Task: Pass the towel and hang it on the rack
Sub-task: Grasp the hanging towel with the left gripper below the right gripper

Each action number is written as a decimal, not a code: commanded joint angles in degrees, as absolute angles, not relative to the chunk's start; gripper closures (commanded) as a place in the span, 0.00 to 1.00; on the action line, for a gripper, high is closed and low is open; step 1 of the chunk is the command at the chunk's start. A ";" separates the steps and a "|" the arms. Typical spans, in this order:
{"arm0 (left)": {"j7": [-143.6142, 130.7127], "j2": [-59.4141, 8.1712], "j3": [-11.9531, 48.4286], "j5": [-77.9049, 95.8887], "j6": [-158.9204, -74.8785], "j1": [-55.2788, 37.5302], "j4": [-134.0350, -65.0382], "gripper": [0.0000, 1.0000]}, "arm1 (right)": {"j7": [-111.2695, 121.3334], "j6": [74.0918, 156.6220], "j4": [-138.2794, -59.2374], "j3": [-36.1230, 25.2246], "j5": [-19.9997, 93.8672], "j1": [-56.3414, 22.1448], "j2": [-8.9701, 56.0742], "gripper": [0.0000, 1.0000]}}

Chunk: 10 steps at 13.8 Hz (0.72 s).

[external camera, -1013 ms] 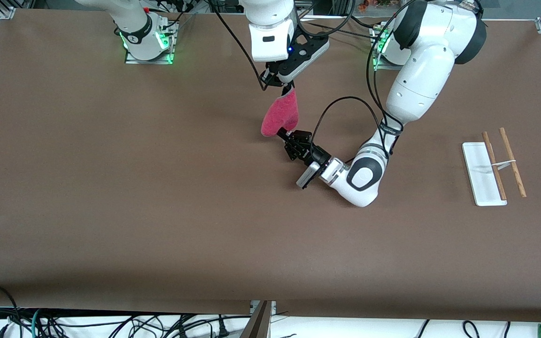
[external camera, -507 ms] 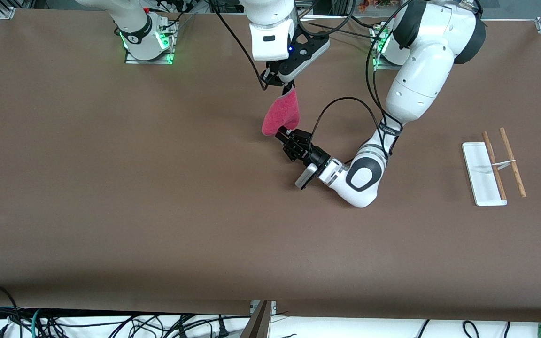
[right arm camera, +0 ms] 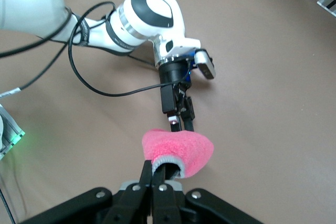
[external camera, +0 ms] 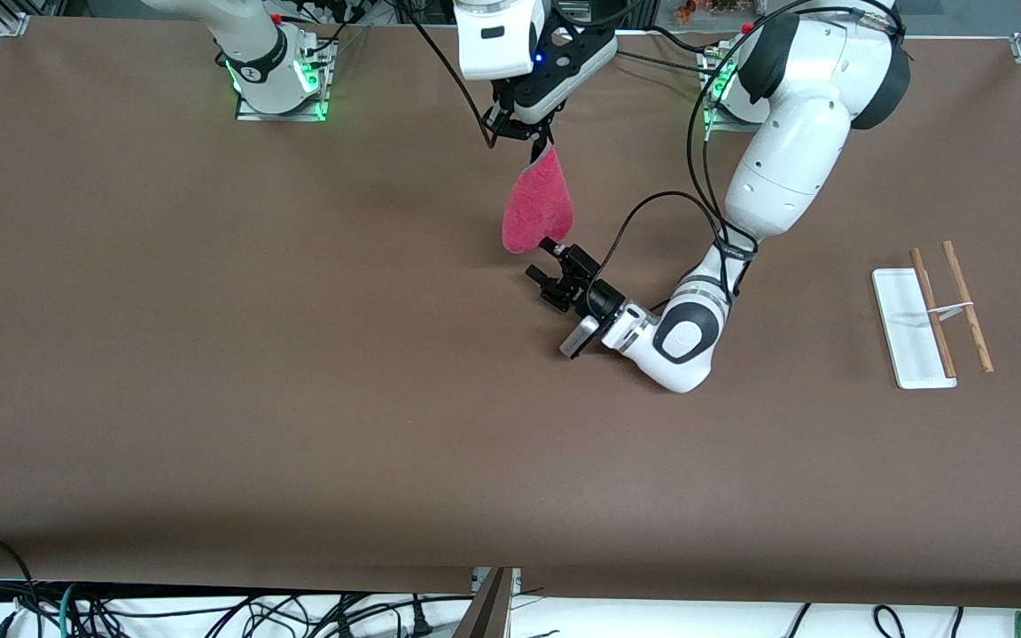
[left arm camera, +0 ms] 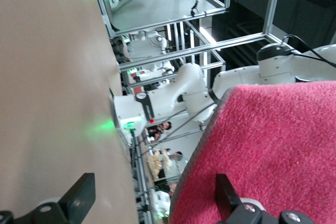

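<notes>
One towel (external camera: pixel 538 206) is pinched by its top edge in the closed right gripper (external camera: pixel 539 142) and hangs below it over the worktop (external camera: pixel 298 354). The left gripper (external camera: pixel 545 263), fingers spread, is held at the towel's lower end. One rack (external camera: pixel 929 314), with two wooden rods, stands well apart toward the left arm's end.

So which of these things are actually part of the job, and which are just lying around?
Part of the job:
- towel, hanging from the right gripper
- left gripper, open at the towel's lower edge
- rack, toward the left arm's end

Just lying about:
- cables off the table's edge nearest the camera
</notes>
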<state>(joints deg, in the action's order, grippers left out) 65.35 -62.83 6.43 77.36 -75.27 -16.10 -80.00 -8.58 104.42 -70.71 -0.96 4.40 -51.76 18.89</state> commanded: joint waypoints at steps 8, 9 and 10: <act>54.33 -62.40 6.86 78.66 -64.34 -14.86 -78.40 0.05 | -10.02 103.10 -67.94 -0.97 6.33 -51.42 18.81 1.00; 54.23 -62.32 6.94 78.66 -64.07 -14.85 -78.75 0.07 | -10.02 103.18 -67.94 -0.88 6.33 -51.33 18.81 1.00; 54.23 -62.49 8.34 78.92 -63.72 -14.77 -79.79 0.11 | -10.02 103.18 -67.94 -0.88 6.33 -51.33 18.81 1.00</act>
